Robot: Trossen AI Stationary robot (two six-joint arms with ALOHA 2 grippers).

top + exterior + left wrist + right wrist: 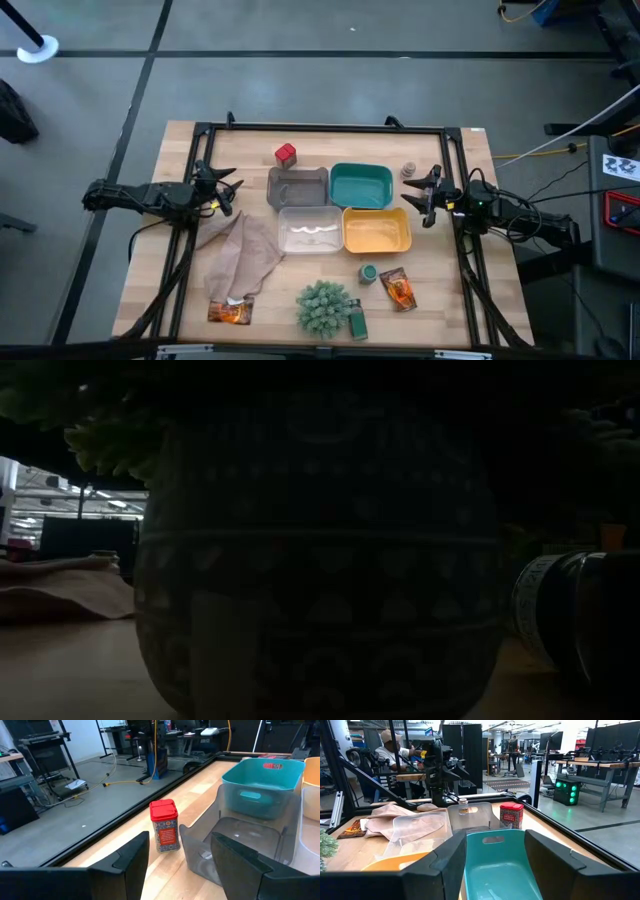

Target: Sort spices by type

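Observation:
Both grippers hover open and hold nothing. My left gripper is at the left end of the grey tray. My right gripper is at the right end of the teal tray. One red tub stands upright on the table beyond the grey tray. A tiny jar stands near my right gripper. Another tiny jar shows at the grey tray; whether it is inside I cannot tell. One green jar stands upright and one green jar lies on its side. Two orange sachets lie flat near the front edge.
A clear tray and a yellow tray sit in front of the grey and teal ones. A brown crumpled cloth lies left of centre. The spiky plant ball stands at the near edge, and its pot fills the low view. A person sits beyond the table.

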